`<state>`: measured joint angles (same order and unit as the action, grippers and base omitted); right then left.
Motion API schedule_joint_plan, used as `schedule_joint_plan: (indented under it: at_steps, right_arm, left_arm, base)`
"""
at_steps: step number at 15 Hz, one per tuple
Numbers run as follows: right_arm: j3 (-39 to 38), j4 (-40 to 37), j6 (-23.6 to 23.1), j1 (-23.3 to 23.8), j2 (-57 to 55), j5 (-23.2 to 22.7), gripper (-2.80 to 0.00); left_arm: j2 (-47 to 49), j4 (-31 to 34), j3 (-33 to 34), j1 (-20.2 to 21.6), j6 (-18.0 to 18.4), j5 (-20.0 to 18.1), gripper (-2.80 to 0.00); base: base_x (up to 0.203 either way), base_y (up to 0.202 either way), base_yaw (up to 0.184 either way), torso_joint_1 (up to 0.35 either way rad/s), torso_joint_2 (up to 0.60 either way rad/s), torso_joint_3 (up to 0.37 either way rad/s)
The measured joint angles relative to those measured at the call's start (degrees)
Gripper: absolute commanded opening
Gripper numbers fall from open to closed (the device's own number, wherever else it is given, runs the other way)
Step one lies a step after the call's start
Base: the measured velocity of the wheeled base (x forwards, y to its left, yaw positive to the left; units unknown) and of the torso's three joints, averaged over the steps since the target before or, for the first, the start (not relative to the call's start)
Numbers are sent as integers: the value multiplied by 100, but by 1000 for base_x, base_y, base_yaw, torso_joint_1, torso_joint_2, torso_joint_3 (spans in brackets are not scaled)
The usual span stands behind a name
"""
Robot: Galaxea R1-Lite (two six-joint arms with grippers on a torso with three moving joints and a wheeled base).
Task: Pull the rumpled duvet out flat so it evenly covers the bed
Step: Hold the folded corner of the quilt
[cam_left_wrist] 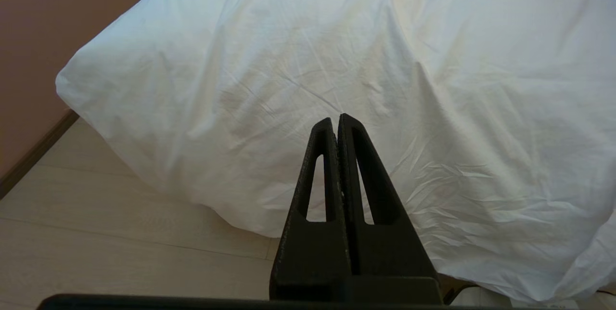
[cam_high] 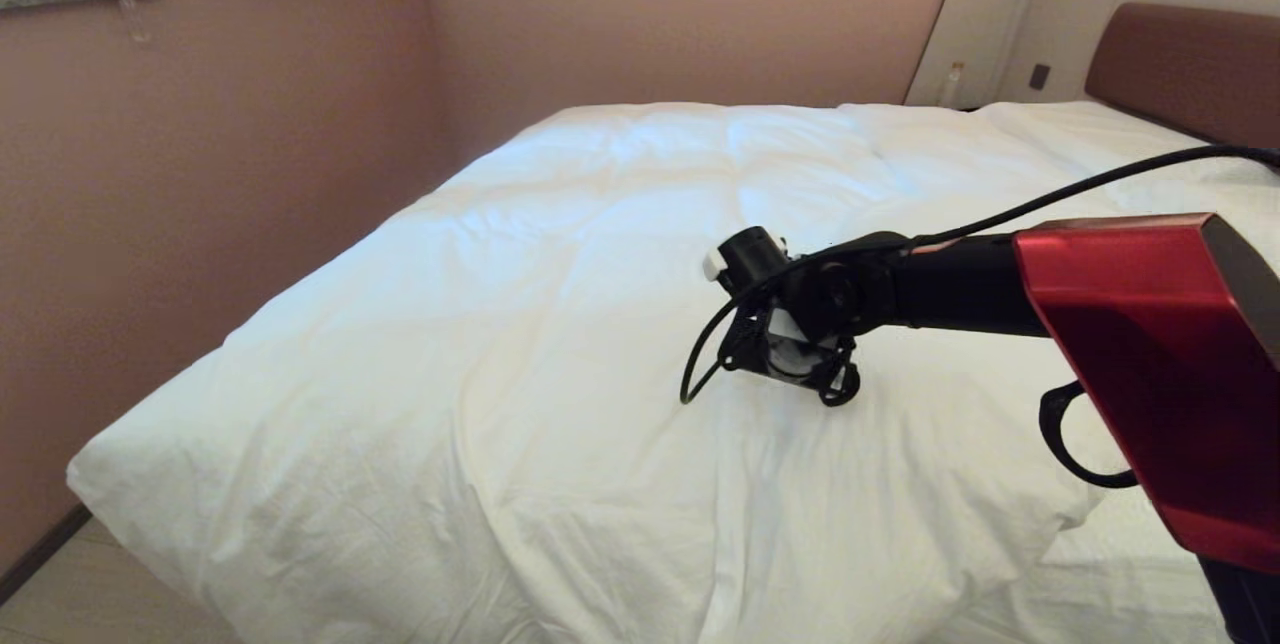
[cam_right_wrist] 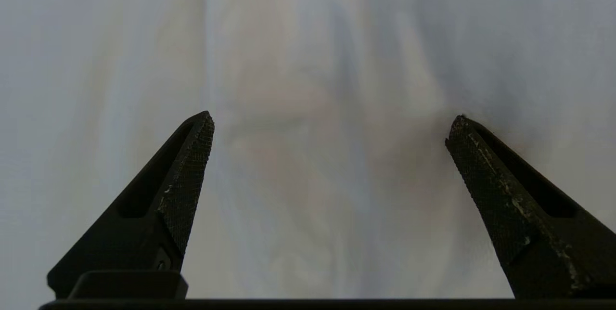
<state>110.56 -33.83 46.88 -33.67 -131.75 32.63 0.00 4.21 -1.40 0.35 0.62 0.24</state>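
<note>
The duvet (cam_high: pixel 560 324) is spread over the bed (cam_high: pixel 1180 64), filling the frame centre. The right gripper (cam_high: pixel 790 364), fingers spread wide, is positioned just above a fold at centre; a pinch and outward pull are judged next. The left gripper (cam_left_wrist: pixel 337 120) is parked, fingers pressed together, empty.

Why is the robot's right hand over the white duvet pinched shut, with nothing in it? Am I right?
Not quite. The right hand is over the duvet and holds nothing, but it is wide open, not pinched shut. The right wrist view shows its two fingers spread far apart above the fabric.
</note>
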Motion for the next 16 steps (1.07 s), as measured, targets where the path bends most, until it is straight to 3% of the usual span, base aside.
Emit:
schedule_joint_plan:
  at_steps: [7, 16]
  right_arm:
    - [0, 1011, -347, 66, -594, -33, 0]
    - [11, 1508, -414, 430, -977, -68, 0]
  left_arm:
    - [0, 0, 0, 5, 0, -7, -280]
    - [0, -1, 0, 2, 0, -9, -280]
  base:
    - [0, 0, 0, 0, 0, 0]
    - [0, 0, 0, 0, 0, 0]
